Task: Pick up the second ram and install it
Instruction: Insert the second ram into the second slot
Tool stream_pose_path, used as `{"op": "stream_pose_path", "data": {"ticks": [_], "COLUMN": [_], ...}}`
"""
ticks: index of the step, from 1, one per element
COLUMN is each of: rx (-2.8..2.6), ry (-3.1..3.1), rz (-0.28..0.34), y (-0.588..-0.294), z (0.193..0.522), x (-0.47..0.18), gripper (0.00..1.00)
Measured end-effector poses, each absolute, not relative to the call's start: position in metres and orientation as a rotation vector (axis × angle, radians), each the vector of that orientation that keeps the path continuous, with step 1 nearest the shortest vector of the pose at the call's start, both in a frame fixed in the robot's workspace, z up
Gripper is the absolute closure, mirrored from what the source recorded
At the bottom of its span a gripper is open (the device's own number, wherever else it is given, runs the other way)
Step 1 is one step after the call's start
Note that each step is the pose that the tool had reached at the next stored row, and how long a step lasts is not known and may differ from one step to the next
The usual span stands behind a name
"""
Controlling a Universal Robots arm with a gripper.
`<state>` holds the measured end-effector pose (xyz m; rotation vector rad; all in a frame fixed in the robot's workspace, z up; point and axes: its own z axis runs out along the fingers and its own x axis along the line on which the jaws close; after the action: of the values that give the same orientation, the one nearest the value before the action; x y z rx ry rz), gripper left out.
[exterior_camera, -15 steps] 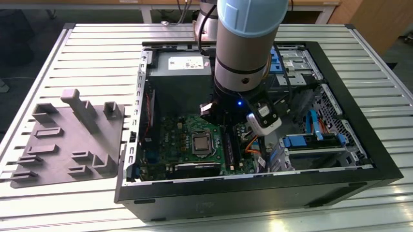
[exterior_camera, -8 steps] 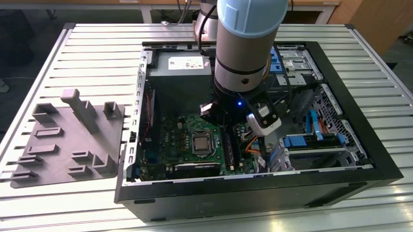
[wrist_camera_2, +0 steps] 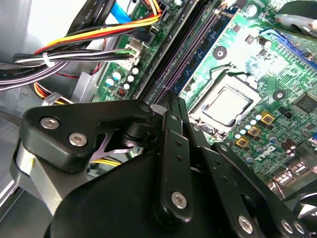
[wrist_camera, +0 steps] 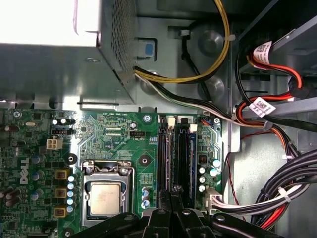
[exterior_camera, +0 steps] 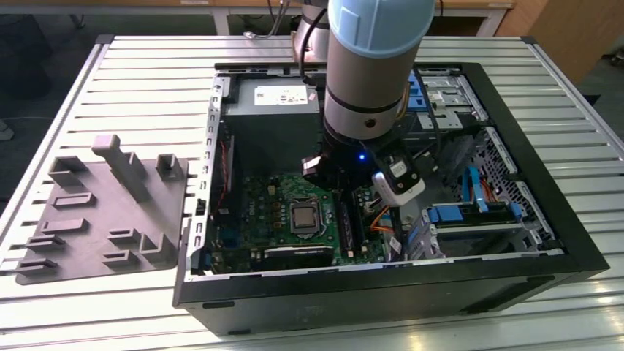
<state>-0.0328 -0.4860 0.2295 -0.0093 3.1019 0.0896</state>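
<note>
One black gripper (wrist_camera: 174, 206), fingers drawn together, is pressing over the long black slot sockets (wrist_camera: 184, 158) beside one silver processor (wrist_camera: 105, 198); the thin green ram is sitting seated there, cables (wrist_camera: 277, 198) crowding nearby.

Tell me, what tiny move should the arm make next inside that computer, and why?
Probably a slow, slight move straight down. In the first wrist view the gripper sits directly over the long black memory slots next to the processor on the green motherboard. I cannot tell whether a stick is already seated there, so a gentle press seems safest.
</note>
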Motion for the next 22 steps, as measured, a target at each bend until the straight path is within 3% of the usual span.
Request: {"op": "stream_pose_path", "data": {"ticks": [22], "rx": [0.027], "ry": [3.101], "rz": [0.089], "y": [-0.4850], "z": [0.2276], "x": [-0.0327], "gripper": [0.88]}}
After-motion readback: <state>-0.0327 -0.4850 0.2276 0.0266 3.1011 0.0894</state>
